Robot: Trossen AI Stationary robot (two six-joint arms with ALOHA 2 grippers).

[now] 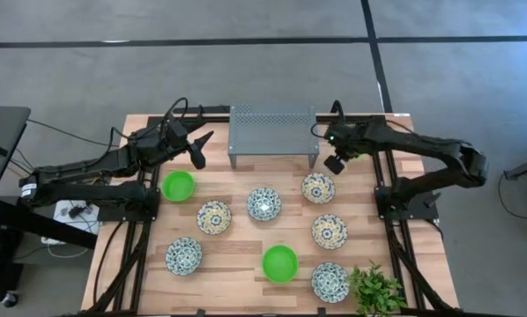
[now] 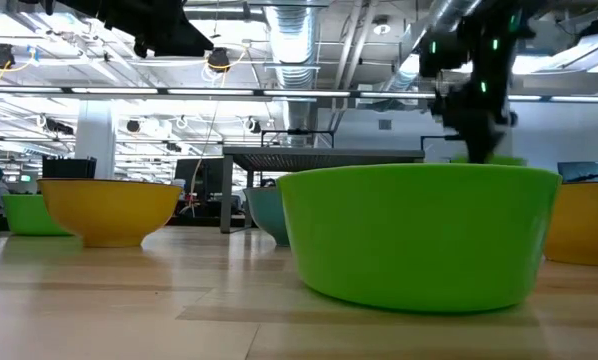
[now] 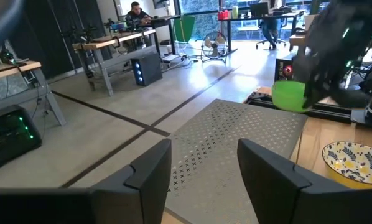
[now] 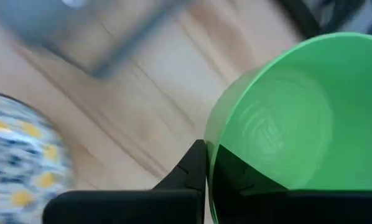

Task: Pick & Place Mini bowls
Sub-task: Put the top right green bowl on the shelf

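Observation:
Eight mini bowls rest on their bases on the wooden table (image 1: 237,246): two green (image 1: 178,185) (image 1: 279,262), three yellow-patterned (image 1: 214,217) (image 1: 318,187) (image 1: 329,231) and three blue-patterned (image 1: 264,202) (image 1: 183,255) (image 1: 330,282). My right gripper (image 4: 208,155) is shut on another green bowl (image 3: 290,96), beside the right end of the grey rack (image 1: 272,132). From above, the gripper (image 1: 334,165) hides this bowl. My left gripper (image 3: 201,162) stands open, held level above the table's far left (image 1: 197,150), facing the rack with nothing between its fingers. My right gripper pinches the green bowl's rim (image 4: 209,140), one finger inside the bowl and one finger (image 4: 189,171) outside its wall. The fingers come steeply from above. The bowl hangs tilted below them, lifted clear of the table.
The perforated grey rack (image 3: 236,137) stands at the table's far middle. A green leafy plant (image 1: 376,291) stands at the near right corner. Bare wood lies between the rack and the nearest bowls.

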